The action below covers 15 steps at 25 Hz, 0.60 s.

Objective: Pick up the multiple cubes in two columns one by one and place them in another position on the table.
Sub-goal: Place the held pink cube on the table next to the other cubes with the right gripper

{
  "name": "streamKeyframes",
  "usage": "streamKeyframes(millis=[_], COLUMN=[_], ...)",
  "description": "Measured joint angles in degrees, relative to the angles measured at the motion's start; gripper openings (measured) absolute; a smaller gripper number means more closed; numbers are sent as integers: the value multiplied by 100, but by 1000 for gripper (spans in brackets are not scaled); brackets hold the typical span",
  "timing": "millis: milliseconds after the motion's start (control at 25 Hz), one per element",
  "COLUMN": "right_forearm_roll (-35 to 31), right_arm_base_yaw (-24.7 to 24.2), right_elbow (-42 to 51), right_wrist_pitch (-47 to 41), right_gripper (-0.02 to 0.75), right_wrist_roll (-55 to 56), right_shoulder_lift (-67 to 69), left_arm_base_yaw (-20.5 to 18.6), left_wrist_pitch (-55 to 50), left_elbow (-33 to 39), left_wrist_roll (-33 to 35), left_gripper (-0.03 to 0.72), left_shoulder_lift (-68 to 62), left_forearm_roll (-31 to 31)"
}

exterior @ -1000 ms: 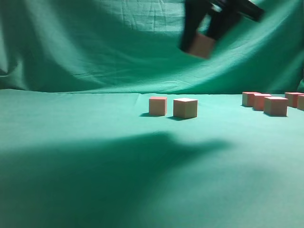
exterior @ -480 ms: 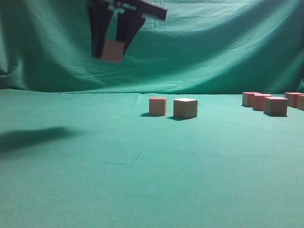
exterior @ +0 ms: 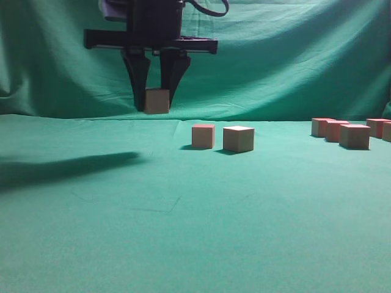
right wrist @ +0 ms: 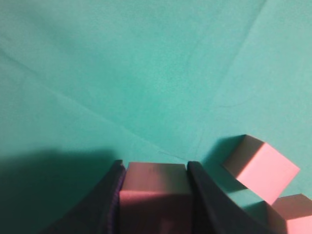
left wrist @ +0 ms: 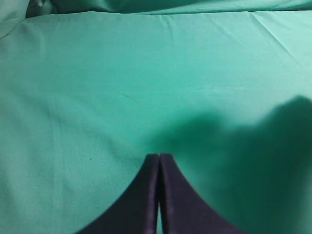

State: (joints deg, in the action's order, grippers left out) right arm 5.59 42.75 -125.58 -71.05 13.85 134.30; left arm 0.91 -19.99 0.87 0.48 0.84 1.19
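A green cloth covers the table, lightly creased, with a dark shadow across its left side. A wrinkled green backdrop hangs behind it.

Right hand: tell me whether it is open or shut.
Shut on a cube. In the right wrist view the right hand has a finger pressed against each side of the cube, and the exterior view shows that cube held above the table.

Left gripper at bottom centre, dark fingers pressed together, tips touching, nothing between them. Green cloth spread beneath and ahead of it, lightly creased. Dark shadow on the cloth ahead-right of the tips.
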Motion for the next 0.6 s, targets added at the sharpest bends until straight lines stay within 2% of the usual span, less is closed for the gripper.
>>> streamKeyframes(millis=[600], right_forearm_roll=[44], right_arm_base_yaw=[-11], right_elbow=[-9], right_wrist_pitch=[271], right_gripper=[263], right_wrist_roll=[276], right_shoulder_lift=[264], left_arm_base_yaw=[0], left_wrist_pitch=[0], left_elbow=[0], left_wrist_roll=[0], left_gripper=[0], left_shoulder_lift=[0], left_forearm_roll=[0])
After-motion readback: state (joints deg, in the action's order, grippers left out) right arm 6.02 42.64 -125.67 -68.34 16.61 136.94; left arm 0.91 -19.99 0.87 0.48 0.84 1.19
